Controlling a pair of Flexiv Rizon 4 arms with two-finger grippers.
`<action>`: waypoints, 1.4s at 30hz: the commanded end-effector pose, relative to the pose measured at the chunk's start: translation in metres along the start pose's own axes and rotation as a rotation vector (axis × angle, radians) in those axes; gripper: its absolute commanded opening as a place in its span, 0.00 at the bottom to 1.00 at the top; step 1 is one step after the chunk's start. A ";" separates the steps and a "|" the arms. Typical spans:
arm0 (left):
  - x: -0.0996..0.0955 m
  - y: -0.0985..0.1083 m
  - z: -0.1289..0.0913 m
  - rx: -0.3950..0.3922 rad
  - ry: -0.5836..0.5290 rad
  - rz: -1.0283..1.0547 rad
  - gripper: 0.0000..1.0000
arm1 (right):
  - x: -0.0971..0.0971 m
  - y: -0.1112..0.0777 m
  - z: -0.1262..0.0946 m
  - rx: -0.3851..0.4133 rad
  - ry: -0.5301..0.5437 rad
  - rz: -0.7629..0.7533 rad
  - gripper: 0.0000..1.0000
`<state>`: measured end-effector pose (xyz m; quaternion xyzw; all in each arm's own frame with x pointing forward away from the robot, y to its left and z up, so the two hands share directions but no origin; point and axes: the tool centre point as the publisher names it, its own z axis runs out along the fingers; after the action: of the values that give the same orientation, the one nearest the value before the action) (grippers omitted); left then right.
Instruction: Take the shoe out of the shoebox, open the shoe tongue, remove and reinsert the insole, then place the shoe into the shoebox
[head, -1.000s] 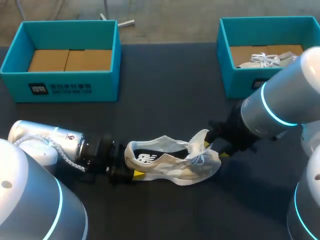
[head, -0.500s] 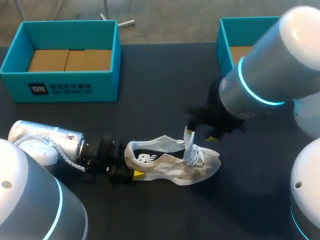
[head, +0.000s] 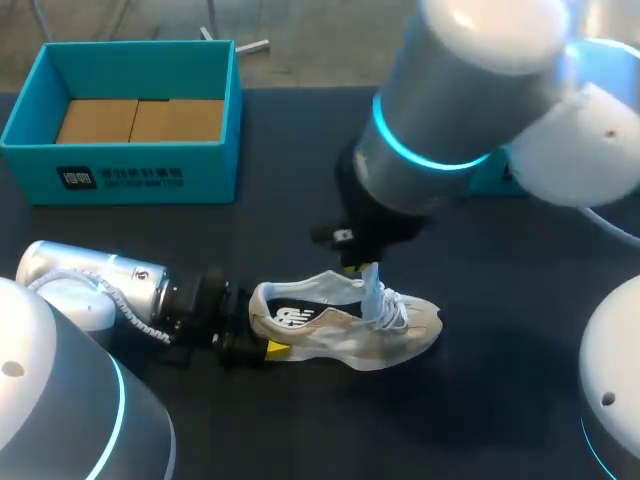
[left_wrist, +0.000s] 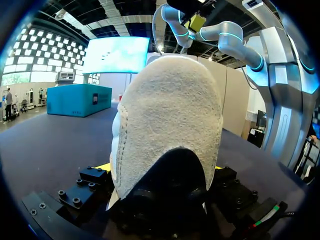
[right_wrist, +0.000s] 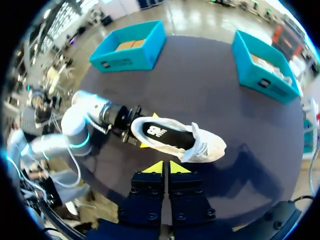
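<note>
The white shoe (head: 340, 325) lay on its sole at the near middle of the dark counter (head: 300, 180), toe to the right. It had room on its far and right sides, and the left shoebox (head: 130, 170) and right shoebox (right_wrist: 260, 75) at the far edge were well apart from it. Its tongue (head: 372, 285) stood upright over a black insole (right_wrist: 162, 134). The left hand (head: 258, 328) pinched the heel. The right hand (right_wrist: 164, 167) hung above the shoe, fingers pressed together, holding nothing.
</note>
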<state>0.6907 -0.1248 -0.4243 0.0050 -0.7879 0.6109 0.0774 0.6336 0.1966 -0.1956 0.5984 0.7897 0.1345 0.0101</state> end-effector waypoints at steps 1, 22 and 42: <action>0.001 0.003 0.001 -0.001 -0.003 0.000 0.00 | 0.037 0.009 0.025 0.035 -0.149 -0.271 0.00; 0.001 0.003 0.001 -0.001 -0.003 0.000 0.00 | 0.034 0.010 0.040 0.069 -0.186 -0.493 0.00; 0.001 0.003 0.001 -0.001 -0.003 0.000 0.00 | 0.029 0.021 0.078 0.128 0.000 -0.979 0.00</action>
<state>0.6907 -0.1249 -0.4242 0.0050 -0.7878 0.6110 0.0774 0.6561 0.2532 -0.2593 0.1574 0.9848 0.0525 0.0510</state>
